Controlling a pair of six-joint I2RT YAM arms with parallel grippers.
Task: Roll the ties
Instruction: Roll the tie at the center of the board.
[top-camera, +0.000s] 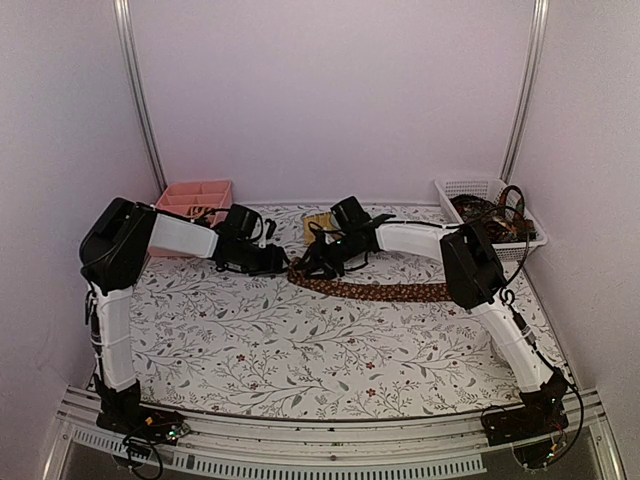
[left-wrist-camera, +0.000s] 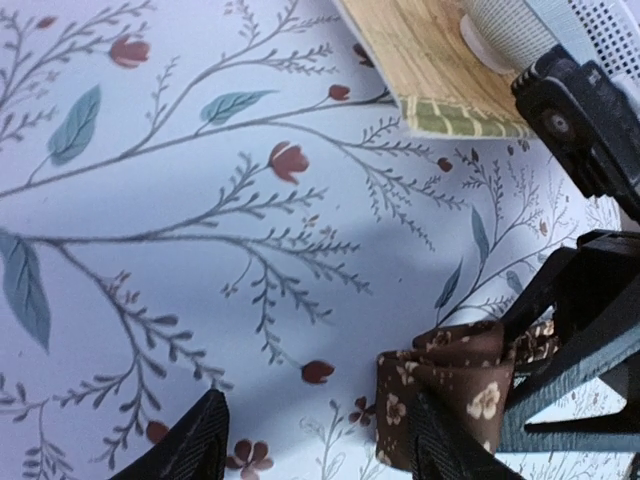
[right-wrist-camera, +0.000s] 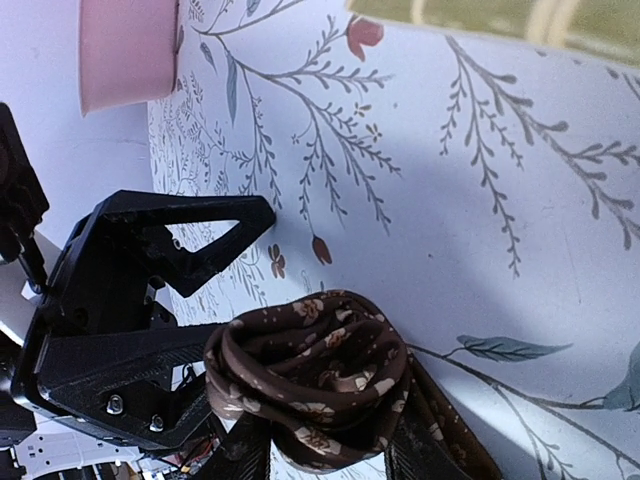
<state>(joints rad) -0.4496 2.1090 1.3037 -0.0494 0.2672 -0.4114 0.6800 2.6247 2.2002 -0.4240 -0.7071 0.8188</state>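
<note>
A dark brown tie (top-camera: 385, 291) with small pale flowers lies across the middle of the floral table top, its left end wound into a loose roll (right-wrist-camera: 310, 365). My right gripper (right-wrist-camera: 325, 455) is shut on that roll, one finger on each side of it. My left gripper (left-wrist-camera: 320, 450) faces it from the left and stands open, and its right finger (left-wrist-camera: 450, 450) is against the near side of the roll (left-wrist-camera: 445, 375). Nothing lies between the left fingers. In the top view both grippers, left (top-camera: 283, 262) and right (top-camera: 312, 262), meet at the tie's left end.
A yellowish woven mat (top-camera: 318, 222) lies just behind the grippers. A pink compartment tray (top-camera: 195, 197) stands at the back left. A white basket (top-camera: 490, 205) holding more dark ties stands at the back right. White walls close in three sides.
</note>
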